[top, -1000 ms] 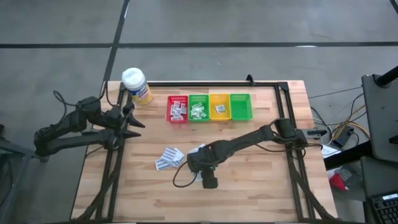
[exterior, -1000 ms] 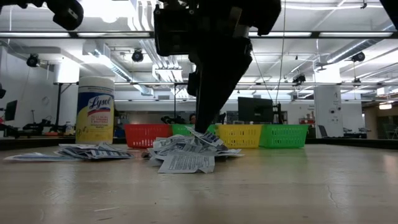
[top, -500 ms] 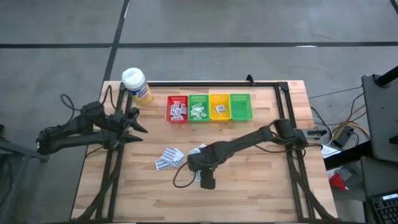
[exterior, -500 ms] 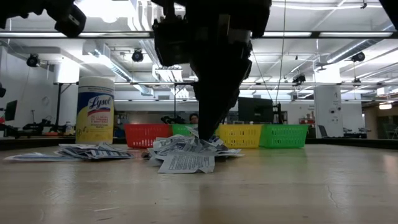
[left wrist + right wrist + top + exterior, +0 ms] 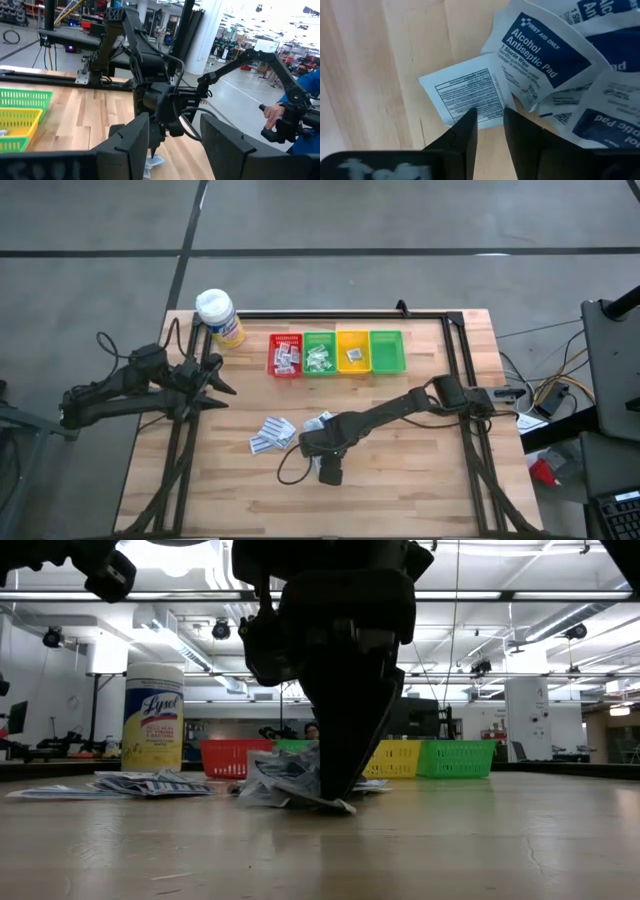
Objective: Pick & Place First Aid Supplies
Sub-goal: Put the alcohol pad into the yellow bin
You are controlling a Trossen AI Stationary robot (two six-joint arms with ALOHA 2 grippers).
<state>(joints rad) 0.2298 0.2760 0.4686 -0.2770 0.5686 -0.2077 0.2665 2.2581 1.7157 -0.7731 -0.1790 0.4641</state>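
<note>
Right gripper (image 5: 489, 131) lowered onto pile, narrowing fingers straddling edge of white printed sachet (image 5: 470, 94), alcohol antiseptic pad (image 5: 542, 52) just ahead, left gripper (image 5: 222, 379) open, idle

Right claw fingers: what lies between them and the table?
Right wrist view: the fingers straddle the edge of a white sachet printed with small black text, lying on the wooden table.

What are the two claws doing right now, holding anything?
Left gripper: open, empty.
Right gripper: fingers closing around the edge of a white packet; grip not certain.
</note>
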